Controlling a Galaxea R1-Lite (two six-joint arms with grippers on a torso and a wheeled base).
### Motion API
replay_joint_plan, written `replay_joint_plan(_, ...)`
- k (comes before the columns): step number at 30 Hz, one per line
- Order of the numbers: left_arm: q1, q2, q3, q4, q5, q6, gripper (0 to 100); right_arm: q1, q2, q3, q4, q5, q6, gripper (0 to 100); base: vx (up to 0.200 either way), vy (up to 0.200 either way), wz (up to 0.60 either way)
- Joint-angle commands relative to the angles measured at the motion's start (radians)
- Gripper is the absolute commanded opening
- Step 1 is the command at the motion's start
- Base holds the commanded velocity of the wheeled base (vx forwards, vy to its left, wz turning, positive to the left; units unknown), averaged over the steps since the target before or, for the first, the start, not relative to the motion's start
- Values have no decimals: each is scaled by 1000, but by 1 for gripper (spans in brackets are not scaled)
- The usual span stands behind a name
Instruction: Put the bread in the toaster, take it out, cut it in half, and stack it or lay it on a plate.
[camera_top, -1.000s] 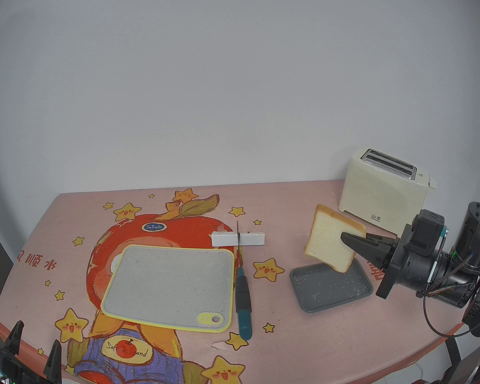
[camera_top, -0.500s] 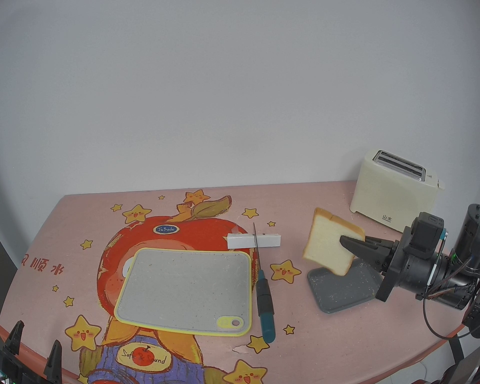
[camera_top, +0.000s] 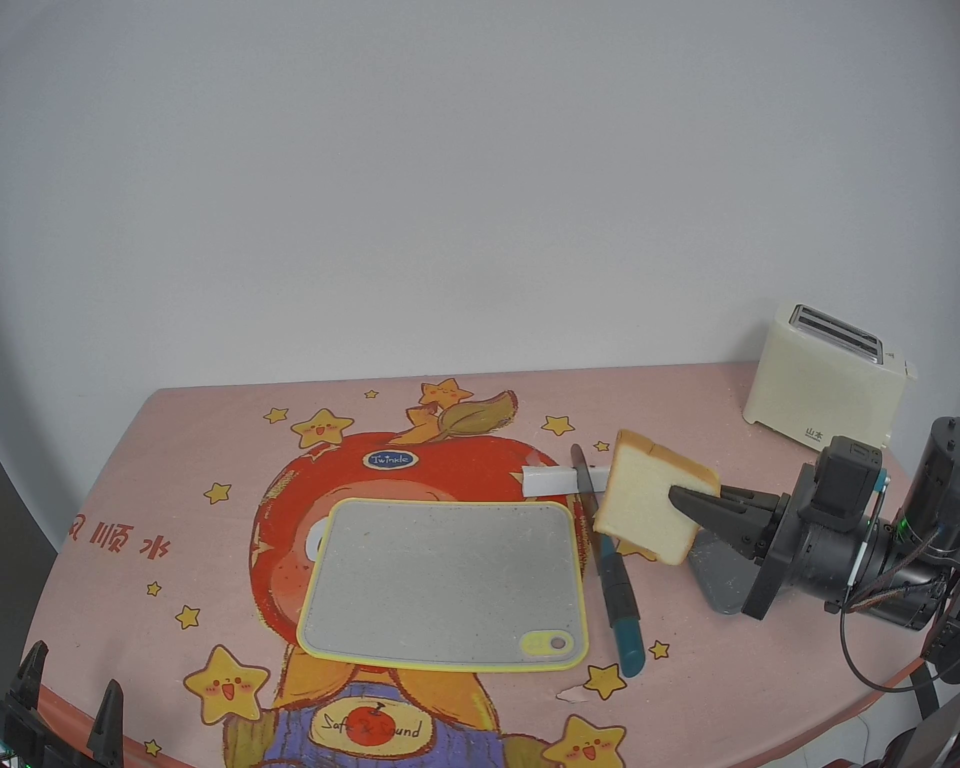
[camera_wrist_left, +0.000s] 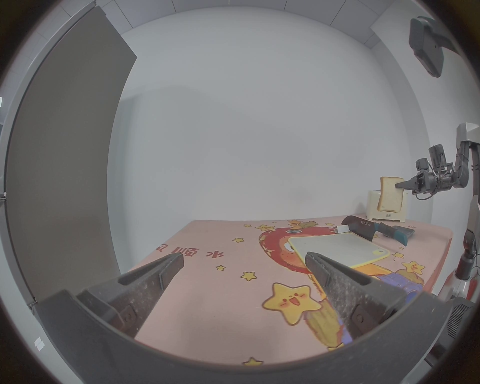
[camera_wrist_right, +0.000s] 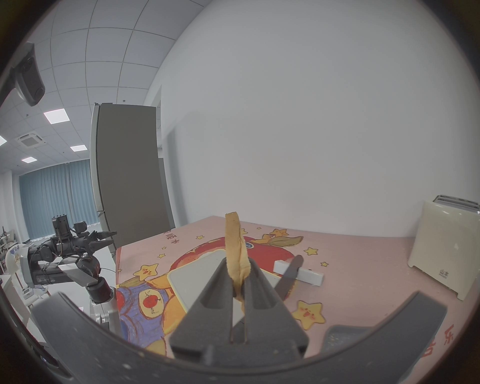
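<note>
Plainly, most of the task remains. The bread (camera_top: 650, 495), right of centre in the head view, is one whole uncut slice, pale with a tan crust and held on edge. The right gripper (camera_top: 688, 496) is clamped on its right edge, between the cutting board (camera_top: 445, 585) and the plate (camera_top: 722, 580). Nothing shows in the slots of the toaster (camera_top: 830, 378) at the far right, and whether toasting is done cannot be told. The left gripper (camera_wrist_left: 243, 259) is spread open and holds nothing.

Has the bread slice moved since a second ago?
Yes. The camera shifted, but against the dark grey tray the white bread slice has moved left off it, toward the teal-handled knife.
</note>
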Motion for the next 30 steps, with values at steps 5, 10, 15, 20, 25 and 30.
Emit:
replay_joint_plan(5,1,-16,18,-1,0,-1,100,10,0,3,-1,1,0,0,0,0,0)
replay_joint_plan(10,1,-16,18,1,-1,-1,100,38,3,8,-1,1,4,0,0,0,0)
replay_joint_plan(15,1,-16,18,1,0,-1,100,51,23,11,-1,1,9,0,-80,0,0)
replay_joint_plan(20,1,-16,18,-1,0,-1,100,51,31,12,-1,3,9,0,-120,0,0)
replay_joint_plan(25,1,-16,18,1,-1,-1,100,51,34,15,-2,3,8,0,0,0,0)
replay_joint_plan(30,2,-16,18,1,-1,-1,100,55,45,17,-2,3,8,0,0,200,0)
